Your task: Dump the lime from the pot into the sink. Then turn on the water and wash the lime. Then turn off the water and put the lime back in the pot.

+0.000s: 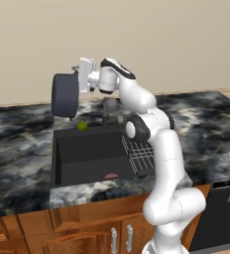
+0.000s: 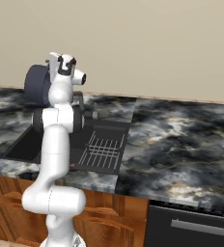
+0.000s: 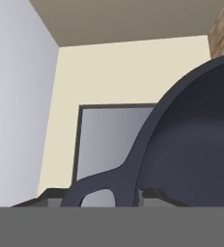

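Dark blue-grey metal, the pot (image 1: 65,95) hangs tipped on its side above the sink (image 1: 87,154) in the left base view, clamped by the end effector (image 1: 80,79), the lime (image 1: 82,126) dropping just beneath; the right base view shows the pot's stiff, probably heavy body behind the arm; the hand view shows its loop handle (image 3: 97,190), likely the safest hold.

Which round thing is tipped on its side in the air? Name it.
The pot: dark blue-grey, held up on its side above the sink by the gripper. The lime, small and yellow-green, is below it at the basin's far edge.
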You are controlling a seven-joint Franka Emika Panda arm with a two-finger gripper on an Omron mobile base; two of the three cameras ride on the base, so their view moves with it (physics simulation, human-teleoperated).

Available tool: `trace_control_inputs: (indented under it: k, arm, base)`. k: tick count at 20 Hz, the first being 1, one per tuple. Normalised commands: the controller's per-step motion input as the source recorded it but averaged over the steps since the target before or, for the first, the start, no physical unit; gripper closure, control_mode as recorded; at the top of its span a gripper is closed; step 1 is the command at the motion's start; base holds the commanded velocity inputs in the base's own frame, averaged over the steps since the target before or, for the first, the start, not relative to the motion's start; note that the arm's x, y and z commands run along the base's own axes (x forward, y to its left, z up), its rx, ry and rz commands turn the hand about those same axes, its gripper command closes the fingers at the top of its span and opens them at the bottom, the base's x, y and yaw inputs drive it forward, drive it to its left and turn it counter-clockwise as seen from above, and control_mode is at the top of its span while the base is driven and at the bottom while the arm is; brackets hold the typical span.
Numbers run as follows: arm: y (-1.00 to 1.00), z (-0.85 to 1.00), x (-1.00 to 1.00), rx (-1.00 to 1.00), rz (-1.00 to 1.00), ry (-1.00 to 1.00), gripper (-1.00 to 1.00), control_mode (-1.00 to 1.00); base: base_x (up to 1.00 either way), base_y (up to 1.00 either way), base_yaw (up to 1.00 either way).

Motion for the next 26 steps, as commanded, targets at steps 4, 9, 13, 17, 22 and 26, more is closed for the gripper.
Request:
trace_control_inputs:
  k: [4,9,13,17,22,26]
  arm:
    - [-0.19,0.18,0.0,0.07,0.0,0.0,1.0,-1.0]
    - [0.01,0.23,-0.06,0.1,0.0,0.0,1.0,-1.0]
    - [0.27,0.35,-0.46,0.03,0.02,-0.04,1.0,-1.0]
    - [0.24,0.38,-0.63,0.0,0.01,-0.07,1.0,-1.0]
    - [0.3,0.33,-0.63,-0.02,0.0,-0.15,1.0,-1.0]
    - [0.43,0.26,-0.83,-0.13,0.0,-0.19,1.0,-1.0]
  base:
    - [0.0,0.0,0.0]
    - [0.0,0.0,0.0]
    - [0.0,0.0,0.0]
    - [0.0,0.0,0.0]
    - [0.0,0.0,0.0]
    - [0.0,0.0,0.0]
